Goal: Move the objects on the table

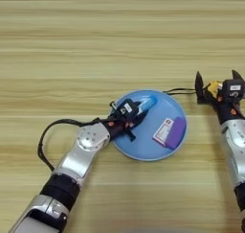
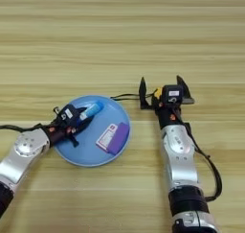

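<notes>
Objects sit mostly on the plate (image 2: 76, 155): block (image 2: 119, 137) and card (image 2: 107, 135) at its right, near side. Further back, the left gripper (image 2: 82, 118) pinches the tube (image 2: 92, 109) over the plate's far-left rim. Right of the plate, the right gripper (image 2: 162, 94) spreads wide around the tape measure (image 2: 157, 96). A shallow pinch may let the tube roll off.

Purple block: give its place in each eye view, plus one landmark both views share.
Left eye view: the purple block lies on the right part of the light-blue plate, right of picture centre.
Right eye view: the purple block sits on the plate's right part, just left of centre.
Shared landmark: the white-and-red card touching its left side.
</notes>
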